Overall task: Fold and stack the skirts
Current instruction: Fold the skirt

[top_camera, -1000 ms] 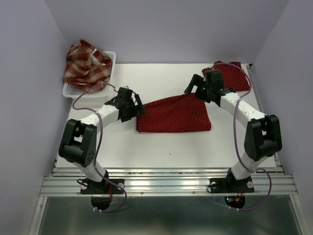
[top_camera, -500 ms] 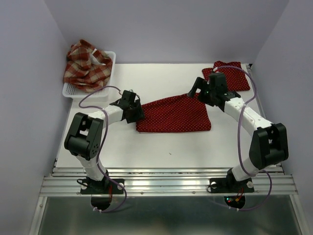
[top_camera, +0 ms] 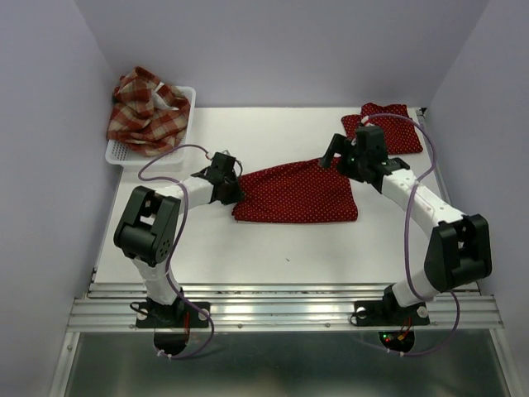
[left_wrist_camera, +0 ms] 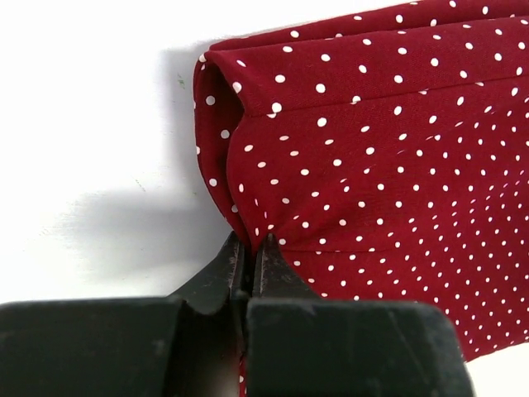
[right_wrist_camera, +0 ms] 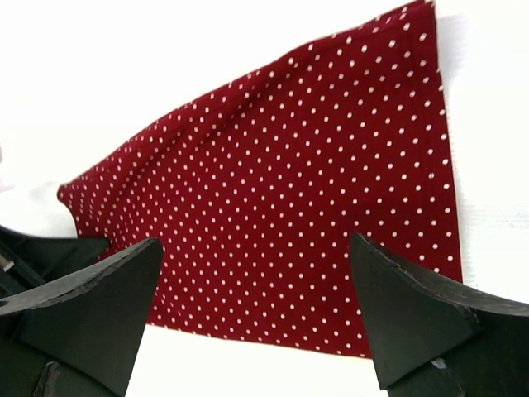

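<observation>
– At mid-table, what is laid out?
– One dotted skirt [top_camera: 296, 192] is spread flat on the white table [top_camera: 248, 248]. Dark red cloth, small white dots.
– How is the left gripper [top_camera: 227, 187] set?
– Clamped closed. The dotted skirt's 9 o'clock edge is pinched between the jaws. A small fold of cloth is bunched up just past the tips, as seen from the left wrist.
– And the right gripper [top_camera: 335, 154]?
– Jaws are spread wide and nothing is gripped. It is held over the dotted skirt's 1 o'clock corner. It is not in contact with the cloth.
– Where are the other skirts found?
– A folded skirt [top_camera: 397, 132], same dotted cloth, is set at the table's 1 o'clock corner, well apart from the left gripper. The plaid skirt [top_camera: 149, 112] is heaped in the basket [top_camera: 124, 154] at 10 o'clock and is draped over its rim.
</observation>
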`<state>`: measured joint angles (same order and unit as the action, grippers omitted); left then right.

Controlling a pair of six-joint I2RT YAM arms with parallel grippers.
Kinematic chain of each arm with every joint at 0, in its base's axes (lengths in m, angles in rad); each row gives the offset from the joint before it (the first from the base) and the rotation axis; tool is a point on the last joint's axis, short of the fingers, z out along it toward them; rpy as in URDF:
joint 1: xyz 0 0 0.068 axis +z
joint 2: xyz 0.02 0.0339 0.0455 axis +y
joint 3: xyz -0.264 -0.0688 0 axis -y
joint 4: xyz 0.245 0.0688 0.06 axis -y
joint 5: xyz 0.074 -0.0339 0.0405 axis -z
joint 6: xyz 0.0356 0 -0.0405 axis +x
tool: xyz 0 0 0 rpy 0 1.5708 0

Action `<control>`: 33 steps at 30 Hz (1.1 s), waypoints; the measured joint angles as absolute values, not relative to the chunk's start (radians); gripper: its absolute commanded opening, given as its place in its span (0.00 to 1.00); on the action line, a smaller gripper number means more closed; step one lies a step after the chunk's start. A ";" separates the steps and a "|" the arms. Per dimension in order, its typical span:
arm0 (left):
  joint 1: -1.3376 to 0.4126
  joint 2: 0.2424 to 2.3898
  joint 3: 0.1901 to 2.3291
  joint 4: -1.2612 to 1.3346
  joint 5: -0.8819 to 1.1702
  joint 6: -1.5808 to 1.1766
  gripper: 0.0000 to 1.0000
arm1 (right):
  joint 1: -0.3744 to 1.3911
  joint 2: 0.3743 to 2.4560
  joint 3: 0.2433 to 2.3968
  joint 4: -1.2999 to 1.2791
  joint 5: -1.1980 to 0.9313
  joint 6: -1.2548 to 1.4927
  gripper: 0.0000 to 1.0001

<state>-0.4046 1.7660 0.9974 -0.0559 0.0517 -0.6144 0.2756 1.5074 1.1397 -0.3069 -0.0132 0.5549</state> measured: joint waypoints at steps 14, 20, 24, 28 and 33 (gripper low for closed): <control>-0.414 1.665 0.997 -0.249 -0.094 -0.614 0.00 | 0.463 1.644 1.168 -0.277 -0.112 0.520 0.61; -0.414 1.637 1.008 -0.324 -0.134 -0.615 0.00 | 0.548 1.791 1.224 -0.275 -0.074 0.541 0.23; -0.413 1.630 1.029 -0.363 -0.152 -0.614 0.00 | 0.577 1.856 1.257 -0.274 -0.051 0.555 0.19; -0.413 1.600 1.057 -0.399 -0.167 -0.613 0.00 | 0.598 1.911 1.283 -0.249 -0.044 0.572 0.17; -0.413 1.562 1.093 -0.422 -0.178 -0.606 0.00 | 0.624 1.948 1.295 -0.224 -0.044 0.590 0.16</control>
<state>-0.4126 1.5623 1.0927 -0.4225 -0.1783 -0.6064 0.6239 1.9480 1.2945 -0.2241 -0.0444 0.5900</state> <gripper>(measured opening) 0.077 0.166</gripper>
